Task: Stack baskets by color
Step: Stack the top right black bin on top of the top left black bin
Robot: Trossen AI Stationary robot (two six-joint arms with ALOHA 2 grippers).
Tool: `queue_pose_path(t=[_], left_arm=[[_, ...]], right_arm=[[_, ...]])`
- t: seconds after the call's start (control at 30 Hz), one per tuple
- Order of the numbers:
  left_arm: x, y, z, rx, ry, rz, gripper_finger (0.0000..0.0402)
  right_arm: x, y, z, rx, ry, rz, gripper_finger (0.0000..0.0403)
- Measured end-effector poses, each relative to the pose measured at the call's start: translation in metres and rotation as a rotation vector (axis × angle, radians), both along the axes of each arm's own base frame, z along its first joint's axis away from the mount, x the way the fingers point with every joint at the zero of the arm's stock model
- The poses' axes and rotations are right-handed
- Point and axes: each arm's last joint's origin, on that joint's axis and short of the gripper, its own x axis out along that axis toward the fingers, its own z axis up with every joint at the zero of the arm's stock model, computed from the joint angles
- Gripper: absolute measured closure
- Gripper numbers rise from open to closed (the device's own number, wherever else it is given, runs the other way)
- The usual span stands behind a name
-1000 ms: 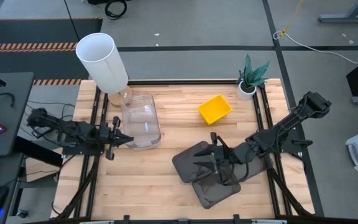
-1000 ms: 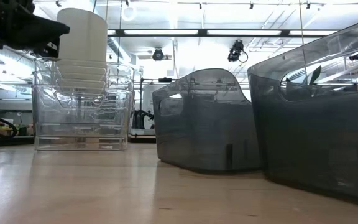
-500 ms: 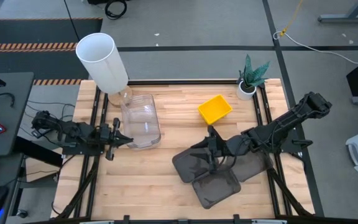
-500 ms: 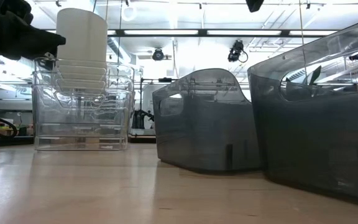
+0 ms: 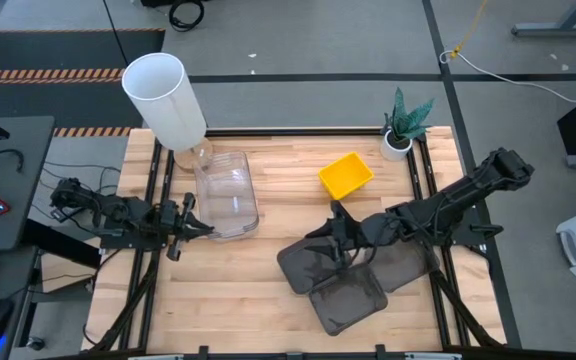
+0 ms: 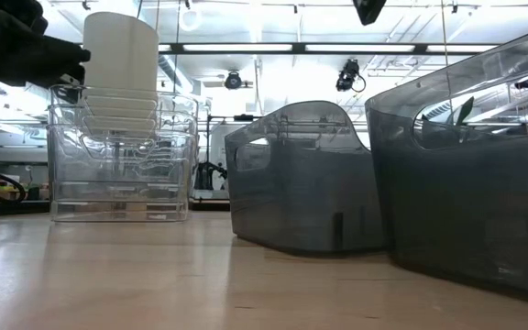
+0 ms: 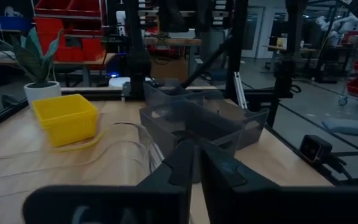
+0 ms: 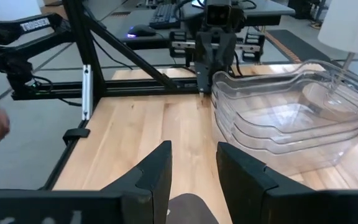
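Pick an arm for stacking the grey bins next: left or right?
Right, probably. The right gripper hangs open right over the grey bins on its own side. The left gripper sits at the rim of the clear bins, across the table from the grey ones.

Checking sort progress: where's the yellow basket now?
In the high view, the yellow basket sits alone toward the table's far right, nearest the potted plant, apart from the dark grey baskets.

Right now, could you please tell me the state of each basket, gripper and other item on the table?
clear baskets: nested, upright.
dark grey baskets: separate, overlapping, upright.
yellow basket: alone, upright.
white cylinder: standing.
potted plant: upright.
left gripper: at the clear stack's rim.
right gripper: open, above the grey baskets.
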Motion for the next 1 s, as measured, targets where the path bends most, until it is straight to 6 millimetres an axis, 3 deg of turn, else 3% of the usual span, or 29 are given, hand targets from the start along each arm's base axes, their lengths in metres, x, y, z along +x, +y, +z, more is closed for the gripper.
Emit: queue_pose_path(t=[0.5,0.77,0.9,1.0], left_arm=[[0.0,0.0,0.0,-0.002,-0.007,0.0,0.0362],[0.0,0.0,0.0,-0.002,-0.007,0.001,0.0361],[0.0,0.0,0.0,-0.003,-0.008,0.0,0.0358],[0.0,0.0,0.001,-0.003,-0.008,0.001,0.0361]], right_arm=[[0.0,-0.008,-0.014,0.022,0.125,-0.068,0.0271],[-0.015,-0.016,-0.037,0.133,0.356,-0.296,0.0271],[-0.023,-0.036,-0.049,0.287,0.489,-0.491,0.0271],[-0.025,-0.047,-0.054,0.398,0.583,-0.538,0.0271]])
